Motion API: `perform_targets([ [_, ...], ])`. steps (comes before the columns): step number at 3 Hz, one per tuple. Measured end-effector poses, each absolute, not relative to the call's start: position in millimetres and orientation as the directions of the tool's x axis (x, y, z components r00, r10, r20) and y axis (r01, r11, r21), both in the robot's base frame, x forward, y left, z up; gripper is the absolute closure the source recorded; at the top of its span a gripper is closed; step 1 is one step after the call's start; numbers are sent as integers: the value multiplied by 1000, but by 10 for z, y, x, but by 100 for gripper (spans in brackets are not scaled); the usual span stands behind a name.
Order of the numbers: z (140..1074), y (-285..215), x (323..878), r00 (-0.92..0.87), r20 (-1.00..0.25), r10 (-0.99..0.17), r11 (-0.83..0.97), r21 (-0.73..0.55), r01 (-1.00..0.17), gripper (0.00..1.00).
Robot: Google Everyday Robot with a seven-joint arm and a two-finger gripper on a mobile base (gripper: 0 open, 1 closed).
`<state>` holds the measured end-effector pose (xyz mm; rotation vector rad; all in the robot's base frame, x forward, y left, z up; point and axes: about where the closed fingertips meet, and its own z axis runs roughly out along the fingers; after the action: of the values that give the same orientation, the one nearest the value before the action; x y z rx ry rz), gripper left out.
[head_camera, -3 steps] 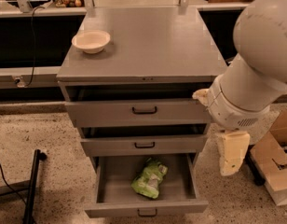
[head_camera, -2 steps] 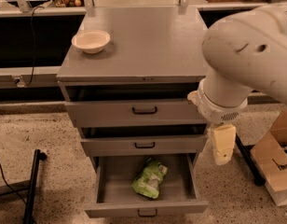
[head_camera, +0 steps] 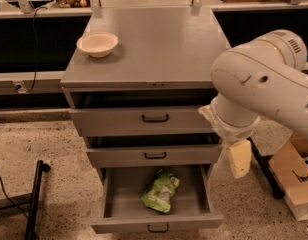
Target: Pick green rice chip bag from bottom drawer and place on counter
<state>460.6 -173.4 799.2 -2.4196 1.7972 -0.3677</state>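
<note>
The green rice chip bag lies crinkled on the floor of the open bottom drawer, right of its middle. The drawer is pulled out from the grey three-drawer cabinet, with its dark handle on the front. The counter is the flat grey cabinet top. My gripper hangs as a cream piece under the big white arm. It sits to the right of the cabinet, beside the middle drawer, above and right of the bag, and is not touching it.
A cream bowl stands on the counter's left side. The two upper drawers stick out slightly. A cardboard box sits on the floor at right. A black stand and cable lie at left.
The arm has swung left toward the cabinet, carrying the gripper closer to the drawer's right side. The bag and drawers have not moved.
</note>
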Motion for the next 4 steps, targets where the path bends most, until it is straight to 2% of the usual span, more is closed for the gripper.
perform_targets([
  [1, 7992, -1738, 4602, 269, 129, -954, -292, -224, -930, 0],
  [2, 7640, -1485, 4835, 350, 36, -936, -348, -233, -908, 0],
  [3, 7000, -986, 4791, 506, -111, -856, -464, -270, -844, 0],
  [4, 6966, -749, 4906, 588, -106, -802, -526, -342, -779, 0],
])
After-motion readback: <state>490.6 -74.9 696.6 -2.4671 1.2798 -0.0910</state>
